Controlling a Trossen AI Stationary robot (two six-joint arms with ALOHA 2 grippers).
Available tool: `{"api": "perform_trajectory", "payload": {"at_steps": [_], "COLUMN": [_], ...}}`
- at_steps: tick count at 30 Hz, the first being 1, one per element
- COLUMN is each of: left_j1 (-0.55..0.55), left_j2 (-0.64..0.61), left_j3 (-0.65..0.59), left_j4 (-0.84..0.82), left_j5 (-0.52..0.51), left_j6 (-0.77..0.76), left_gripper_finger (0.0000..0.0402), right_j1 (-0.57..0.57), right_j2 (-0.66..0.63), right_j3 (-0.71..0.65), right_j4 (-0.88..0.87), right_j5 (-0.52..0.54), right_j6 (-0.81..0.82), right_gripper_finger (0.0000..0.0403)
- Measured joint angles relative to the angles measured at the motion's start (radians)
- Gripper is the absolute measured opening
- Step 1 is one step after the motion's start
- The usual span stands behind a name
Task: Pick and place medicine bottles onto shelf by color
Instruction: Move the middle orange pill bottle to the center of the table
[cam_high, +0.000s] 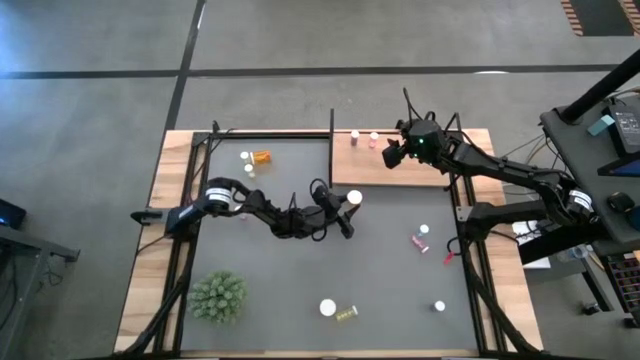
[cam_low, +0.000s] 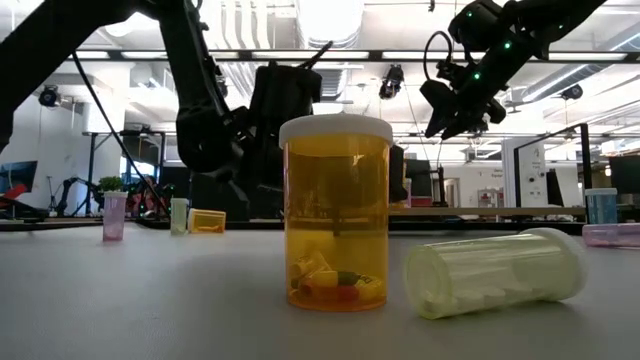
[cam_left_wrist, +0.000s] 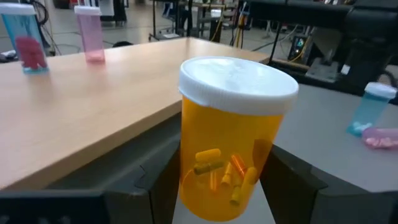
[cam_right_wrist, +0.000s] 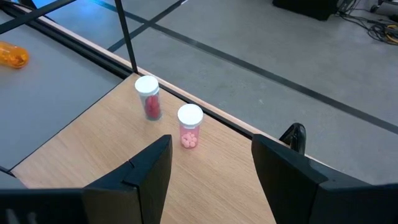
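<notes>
Left gripper (cam_left_wrist: 217, 186) clamped on orange bottle (cam_left_wrist: 233, 137) beside shelf (cam_left_wrist: 81, 118); right gripper (cam_right_wrist: 211, 168), fingers apart, above shelf

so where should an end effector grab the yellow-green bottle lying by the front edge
Across the middle of its body, coming straight down. The yellow-green bottle lies on its side on the mat, so the round barrel faces up; fingers should straddle it, clear of the orange bottle beside it.

Left arm: reached rightward across the middle of the table
Left gripper (cam_high: 347, 203): fingers closed around an orange bottle (cam_left_wrist: 231, 138), held upright
Right arm: stretched left over the far side
Right gripper (cam_right_wrist: 211, 163): fingers spread, empty
</notes>
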Motion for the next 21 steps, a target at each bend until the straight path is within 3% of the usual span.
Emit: {"api": "perform_trajectory", "payload": {"at_steps": [10, 21], "left_j1": [0.001, 0.001], "left_j2": [-0.001, -0.001], "left_j3": [0.006, 0.002], "left_j4": [-0.089, -0.173], "left_j5": [0.000, -0.004], "left_j6": [-0.089, -0.083], "left_gripper_finger": [0.0178, 0.0178], "right_j1": [0.000, 0.000], "right_j2": [0.000, 0.000], "right_j3": [0.000, 0.000], "right_j4": [0.000, 0.000], "right_j5": [0.000, 0.000], "right_j6": [0.000, 0.000], "right_gripper_finger": [0.0212, 0.0212]}}
